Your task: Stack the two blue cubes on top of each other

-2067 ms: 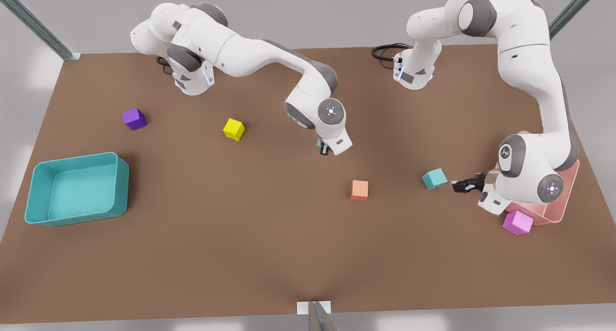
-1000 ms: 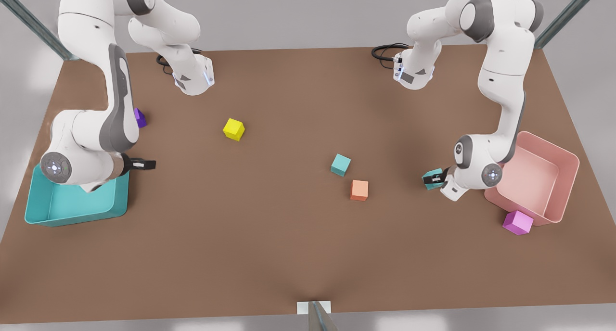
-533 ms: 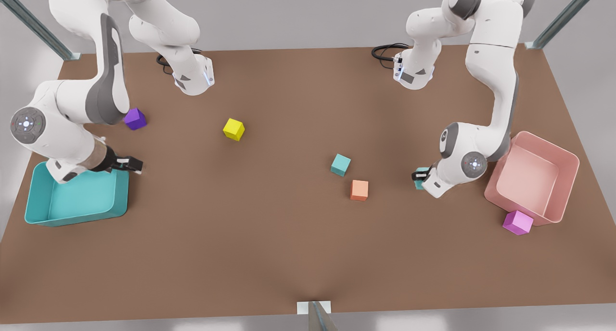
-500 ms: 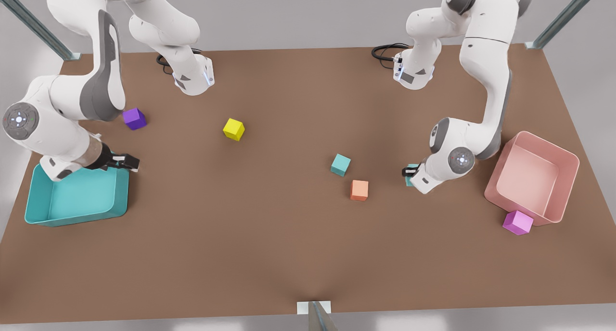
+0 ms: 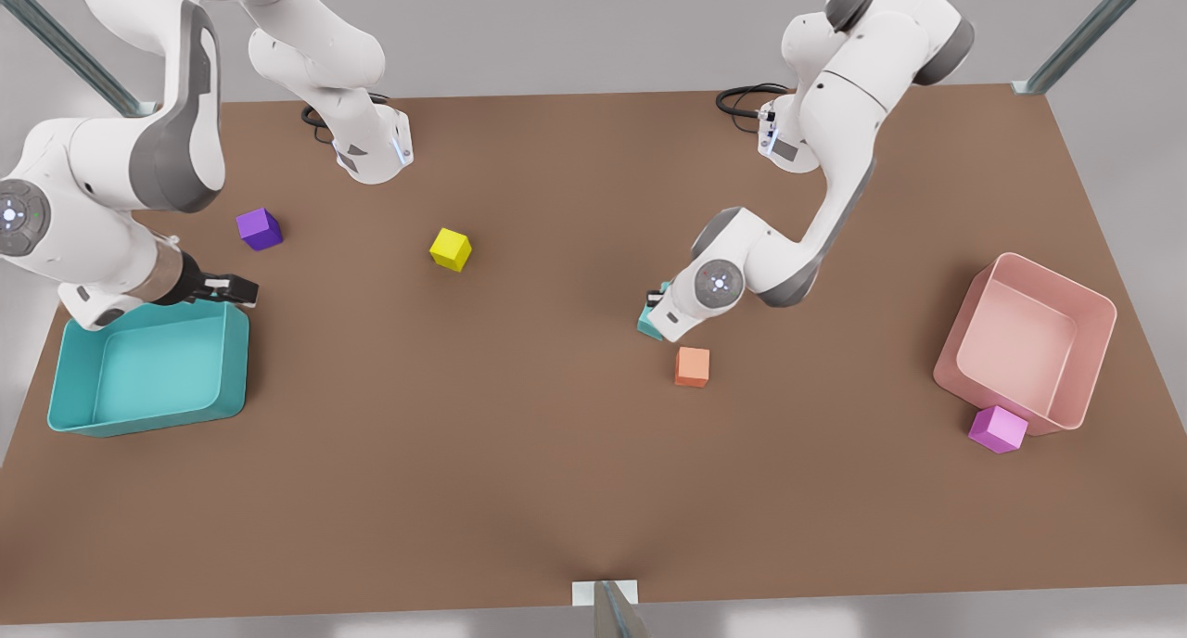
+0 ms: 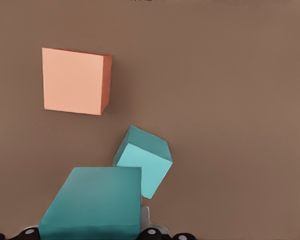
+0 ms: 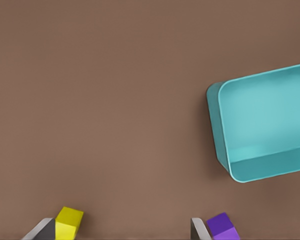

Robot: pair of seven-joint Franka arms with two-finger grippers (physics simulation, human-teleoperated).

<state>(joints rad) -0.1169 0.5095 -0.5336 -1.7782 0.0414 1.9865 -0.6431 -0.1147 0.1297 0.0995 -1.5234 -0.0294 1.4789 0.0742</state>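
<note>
Left claw (image 5: 655, 297) grasps one blue cube (image 6: 92, 202) just above the second blue cube (image 6: 144, 161), unstacked on the table (image 5: 519, 452); right claw (image 5: 234, 290), spread empty, waits far left.

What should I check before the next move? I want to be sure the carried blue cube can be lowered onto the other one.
1. Left end effector shut on held blue cube: ok.
2. Held blue cube centred over resting blue cube: not ok, it sits off to one side and turned differently.
3. Orange cube apart from resting blue cube: ok.
4. Right end effector open, waiting by the teal bin, far from the cubes: ok.
5. Height gap between the cubes: cannot tell.
</note>
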